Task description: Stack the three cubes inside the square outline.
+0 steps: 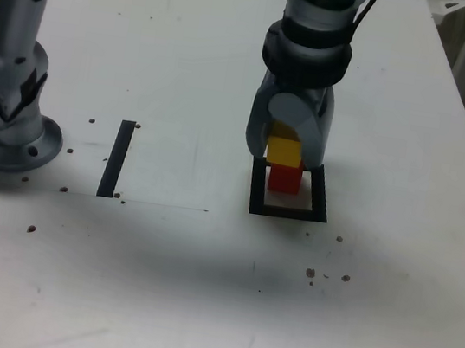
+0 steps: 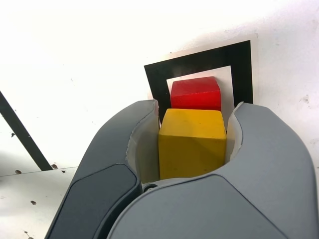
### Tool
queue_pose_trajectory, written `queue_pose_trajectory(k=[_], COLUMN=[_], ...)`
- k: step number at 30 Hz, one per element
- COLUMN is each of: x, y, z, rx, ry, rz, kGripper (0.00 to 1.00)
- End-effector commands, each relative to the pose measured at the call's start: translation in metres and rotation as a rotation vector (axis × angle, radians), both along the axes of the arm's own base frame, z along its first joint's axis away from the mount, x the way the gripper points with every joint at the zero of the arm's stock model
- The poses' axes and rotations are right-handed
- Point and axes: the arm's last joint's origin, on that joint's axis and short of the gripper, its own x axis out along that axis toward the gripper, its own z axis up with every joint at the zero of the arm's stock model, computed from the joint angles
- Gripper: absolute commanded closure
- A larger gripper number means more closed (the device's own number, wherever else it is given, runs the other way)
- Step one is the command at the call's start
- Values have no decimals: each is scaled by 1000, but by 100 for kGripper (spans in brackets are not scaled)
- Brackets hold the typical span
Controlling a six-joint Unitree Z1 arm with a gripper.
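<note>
Exterior view: grey pincer (image 1: 287,151) hung over the thick black tape square outline (image 1: 287,210), right of centre on the white table (image 1: 197,291). Small matte yellow cube (image 1: 286,150) sat between the jaws, directly above the small matte red cube (image 1: 283,178) standing inside the outline; contact between them unclear. Straight black tape strip (image 1: 116,158) lay well left.

Wrist view: pincer (image 2: 192,134) clamped on the yellow cube (image 2: 191,142), one jaw against each side. Red cube (image 2: 196,93) lay just beyond it, on the outline's (image 2: 199,59) white centre.
</note>
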Motion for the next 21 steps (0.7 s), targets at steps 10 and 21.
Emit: queue_pose_trajectory(k=[10,21], x=[2,1], y=[-1,0], z=[-6,-8], rx=[2,7], ry=[0,7], rz=[-1,-4], kGripper=[39,14])
